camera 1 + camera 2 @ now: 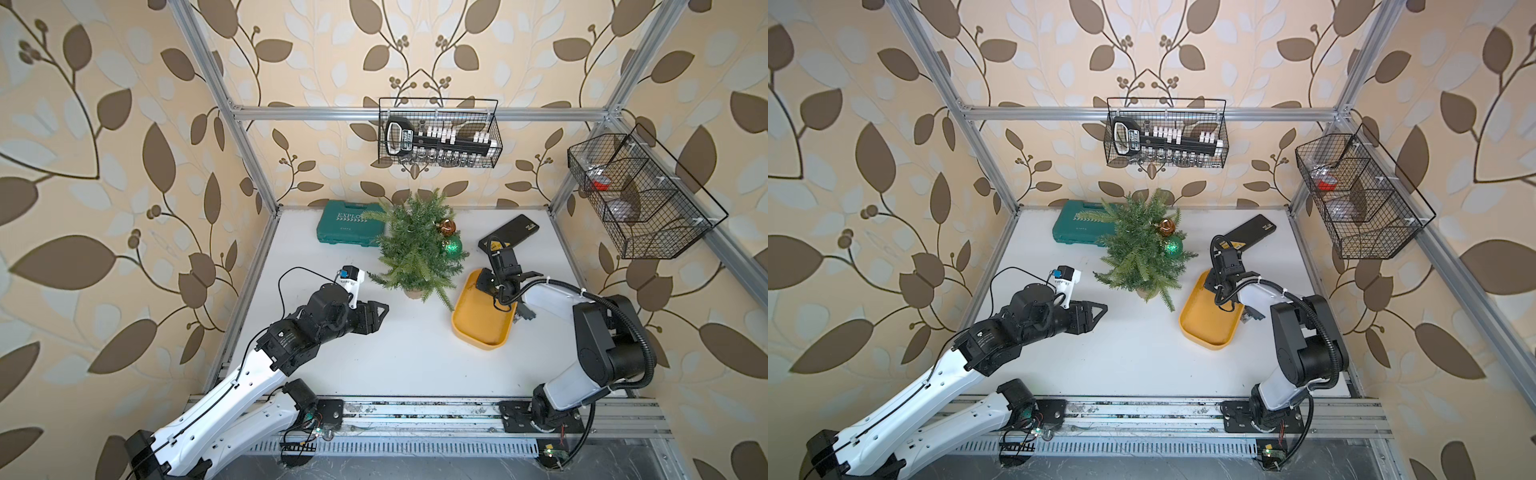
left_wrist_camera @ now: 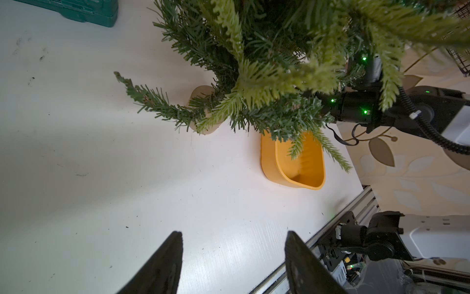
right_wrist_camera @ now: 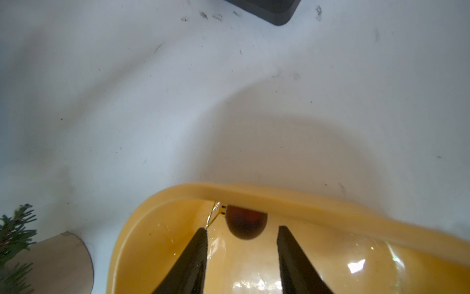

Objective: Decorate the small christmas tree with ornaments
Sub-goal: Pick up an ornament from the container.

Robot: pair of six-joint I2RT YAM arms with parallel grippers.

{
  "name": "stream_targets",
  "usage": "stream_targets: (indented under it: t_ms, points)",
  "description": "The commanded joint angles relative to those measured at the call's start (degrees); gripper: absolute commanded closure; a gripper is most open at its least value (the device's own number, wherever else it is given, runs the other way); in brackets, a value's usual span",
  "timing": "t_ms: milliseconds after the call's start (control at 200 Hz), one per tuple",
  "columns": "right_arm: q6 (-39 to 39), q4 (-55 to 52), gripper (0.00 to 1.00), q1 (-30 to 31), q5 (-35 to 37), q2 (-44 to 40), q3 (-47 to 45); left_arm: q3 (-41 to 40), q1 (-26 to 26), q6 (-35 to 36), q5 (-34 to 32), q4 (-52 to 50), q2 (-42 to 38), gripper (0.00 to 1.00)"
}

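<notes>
The small christmas tree [image 1: 409, 249] [image 1: 1138, 253] stands in a beige pot [image 2: 203, 112] at the table's middle back. On its right side hang an amber ornament [image 1: 448, 226] and, just below it, a glittery green ornament [image 1: 451, 246]. A small dark red ornament [image 3: 245, 224] lies against the far wall of the yellow tray [image 1: 478, 332]. My right gripper [image 3: 241, 229] reaches down into that end of the tray, open, with the ball just past its tips and the thin loop [image 3: 213, 213] touching one fingertip. My left gripper [image 2: 234, 236] hovers open and empty left of the tree.
A teal tool case [image 1: 351, 226] lies behind the tree at the left. A flat black box [image 1: 509, 230] lies behind the tray. Wire baskets hang on the back wall [image 1: 440, 133] and the right wall [image 1: 640, 195]. The tree's low branches overhang the tray's left rim.
</notes>
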Motion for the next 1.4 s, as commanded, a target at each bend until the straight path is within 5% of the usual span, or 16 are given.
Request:
stream_targets:
  t_ms: [0,1065,1395]
  points:
    - [0.26,0.60,0.55,-0.25,-0.99,1.27,1.56,0.14,0.57,0.06,-0.90,1.11,-0.17,0.35]
    - [0.20,1.62,0.70,-0.28,0.50,3.10,1.27,1.46,0.55,-0.07,0.06,1.34,1.04,0.35]
    - [-1.27,-2.00,0.71,0.85,-0.58,-5.31,-1.09,1.95,0.57,-0.10,0.25,1.13,0.05,0.35]
